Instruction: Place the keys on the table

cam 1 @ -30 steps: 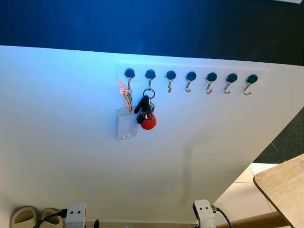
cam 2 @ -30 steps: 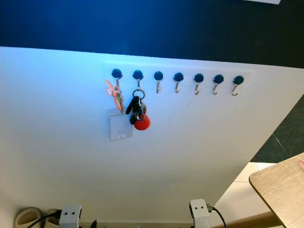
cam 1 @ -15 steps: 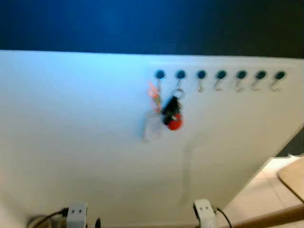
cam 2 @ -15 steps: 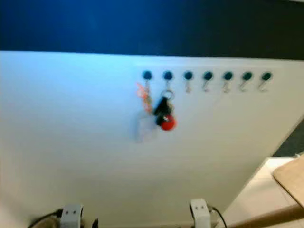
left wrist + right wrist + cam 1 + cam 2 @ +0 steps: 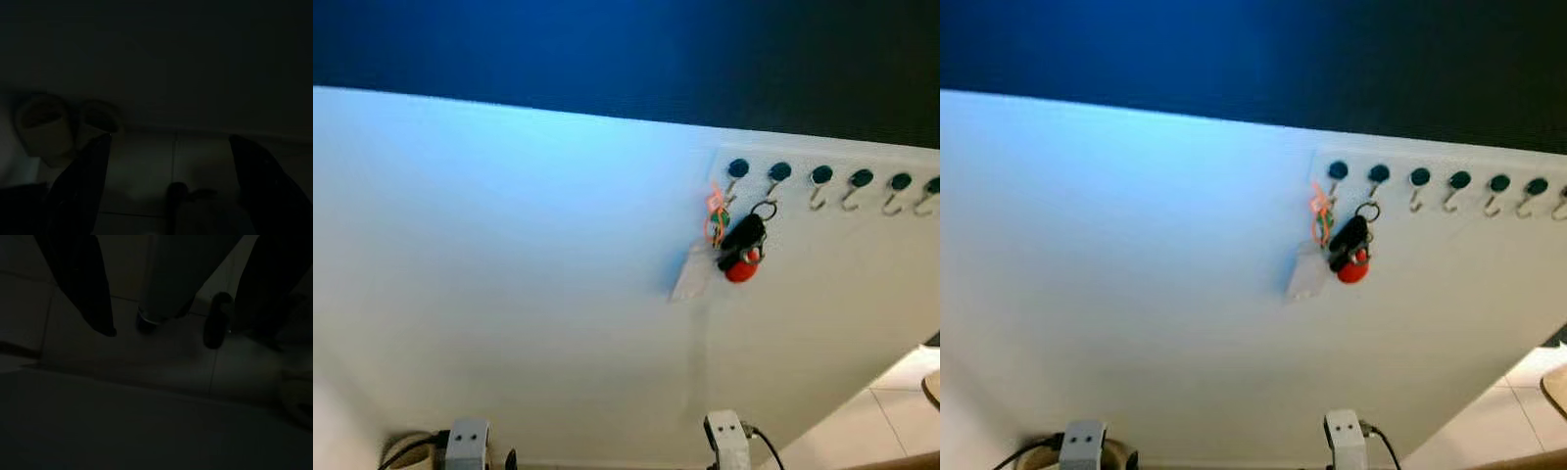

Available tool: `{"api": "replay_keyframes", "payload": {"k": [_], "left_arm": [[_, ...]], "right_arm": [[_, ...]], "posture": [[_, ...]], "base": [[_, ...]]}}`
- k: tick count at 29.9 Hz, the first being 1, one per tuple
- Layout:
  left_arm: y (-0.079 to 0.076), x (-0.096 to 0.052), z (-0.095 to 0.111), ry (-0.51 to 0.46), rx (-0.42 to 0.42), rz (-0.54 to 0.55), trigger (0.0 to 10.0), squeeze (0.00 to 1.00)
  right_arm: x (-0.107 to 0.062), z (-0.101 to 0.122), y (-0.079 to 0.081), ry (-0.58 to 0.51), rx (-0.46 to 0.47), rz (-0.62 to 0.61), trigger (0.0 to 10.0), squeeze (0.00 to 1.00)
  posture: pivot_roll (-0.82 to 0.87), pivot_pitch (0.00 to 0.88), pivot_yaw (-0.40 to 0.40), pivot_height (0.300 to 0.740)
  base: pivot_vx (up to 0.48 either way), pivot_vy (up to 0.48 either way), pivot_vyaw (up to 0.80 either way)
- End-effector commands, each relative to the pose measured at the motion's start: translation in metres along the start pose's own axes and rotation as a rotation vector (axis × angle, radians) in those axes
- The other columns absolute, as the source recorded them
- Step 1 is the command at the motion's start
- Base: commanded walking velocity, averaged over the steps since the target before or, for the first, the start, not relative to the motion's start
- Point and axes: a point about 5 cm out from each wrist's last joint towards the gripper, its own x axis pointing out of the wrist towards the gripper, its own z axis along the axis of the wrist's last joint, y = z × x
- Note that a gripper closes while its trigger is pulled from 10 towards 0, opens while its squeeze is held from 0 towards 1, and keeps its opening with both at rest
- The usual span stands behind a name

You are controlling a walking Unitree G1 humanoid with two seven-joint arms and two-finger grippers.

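A bunch of keys [image 5: 742, 247] with a black fob and a red ball hangs from the second hook of a row of dark-headed hooks [image 5: 822, 176] on a white wall panel [image 5: 509, 255], up and to my right. Both arms hang low. In the dark left wrist view the left gripper [image 5: 170, 138] is open over a tiled floor. The right gripper [image 5: 176, 330] is open too, its black fingers [image 5: 80, 284] spread above the floor. Nothing is between either pair of fingers.
An orange lanyard [image 5: 715, 211] with a clear badge holder [image 5: 693, 279] hangs on the first hook, beside the keys. A wooden table corner [image 5: 1557, 387] peeks in at the lower right. Pale slippers [image 5: 41, 127] lie on the floor by the wall's foot. A dark post base [image 5: 161, 293] stands near the right gripper.
The camera has swung left, so the hooks and keys now sit far to the right and most of the table has left the picture. The keys still hang on their hook.
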Motion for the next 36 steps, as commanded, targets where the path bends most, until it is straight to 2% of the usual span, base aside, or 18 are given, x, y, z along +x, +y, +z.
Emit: {"api": "replay_keyframes", "payload": {"k": [1, 6, 29, 36], "left_arm": [[-0.0034, -0.0009, -0.0017, 0.003, 0.022, -0.022, 10.0, 0.00], [-0.0034, -0.0015, -0.0025, -0.002, -0.009, -0.012, 10.0, 0.00], [-0.0006, 0.0014, -0.0007, 0.023, 0.015, -0.006, 10.0, 0.00], [-0.0005, 0.0020, 0.0003, 0.021, 0.025, -0.015, 10.0, 0.00]], "right_arm": [[-0.0034, -0.0064, -0.0069, 0.018, 0.013, -0.023, 10.0, 0.00], [-0.0037, -0.0072, -0.0070, 0.019, 0.015, -0.022, 10.0, 0.00], [-0.0045, -0.0087, -0.0082, 0.016, 0.016, -0.038, 10.0, 0.00], [-0.0046, -0.0093, -0.0083, 0.018, 0.017, -0.041, 10.0, 0.00]], "posture": [[0.11, 0.024, -0.068, 0.740], [0.11, 0.023, -0.067, 0.740], [0.10, 0.013, -0.058, 0.740], [0.10, 0.007, -0.053, 0.740]], "base": [[0.000, -0.480, 0.00], [0.000, -0.153, 0.00], [0.000, 0.000, 0.00], [0.000, 0.480, 0.00]]}}
